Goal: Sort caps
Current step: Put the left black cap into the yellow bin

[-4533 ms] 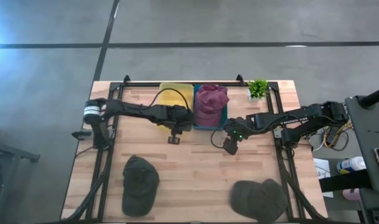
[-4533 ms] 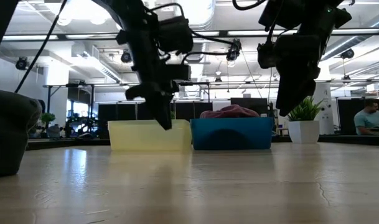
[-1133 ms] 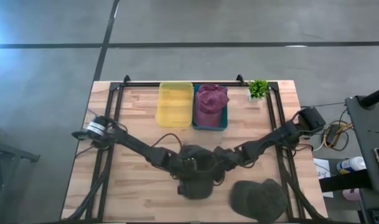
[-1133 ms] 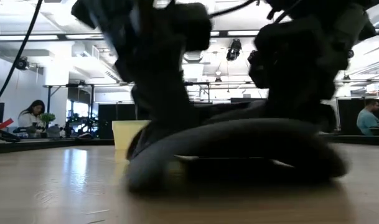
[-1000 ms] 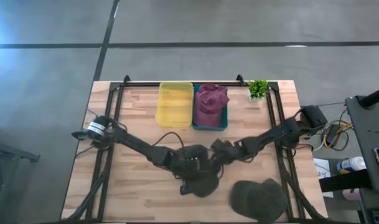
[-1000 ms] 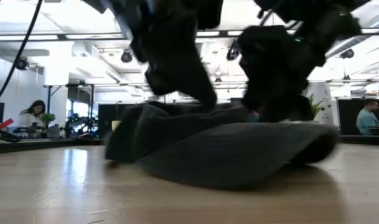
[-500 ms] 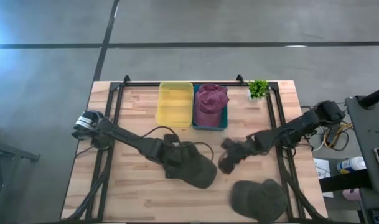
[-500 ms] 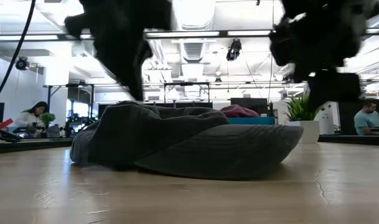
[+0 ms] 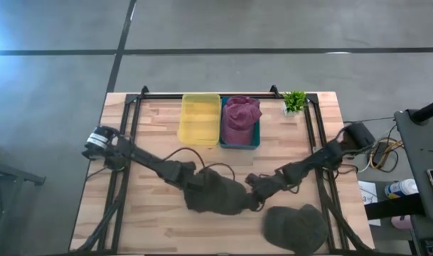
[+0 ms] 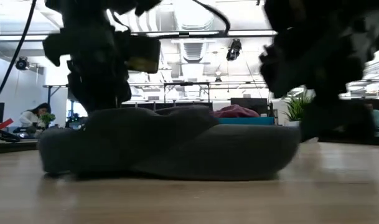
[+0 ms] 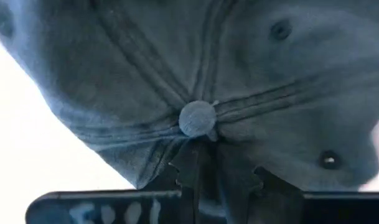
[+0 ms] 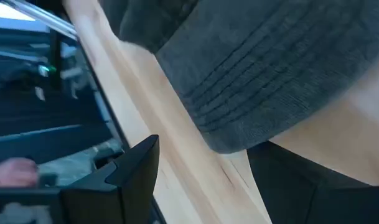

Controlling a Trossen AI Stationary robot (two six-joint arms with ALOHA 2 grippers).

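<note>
Pinching the crown of a dark olive-grey fabric cap (image 9: 217, 197) near its top button, the left gripper (image 11: 209, 177) has its fingers closed on a fold mid-table; the right gripper (image 9: 254, 188) moves in, part open, at the brim's edge, holding nothing. Such a thin pinch could slip as the soft cap lifts; the brim may snag the right fingers; a second olive-grey cap (image 9: 296, 227) lies just beside, easily nudged; a maroon cap (image 9: 240, 114) already sits in the teal plastic bin (image 9: 239, 145).

Two dark, cable-draped jointed arms
</note>
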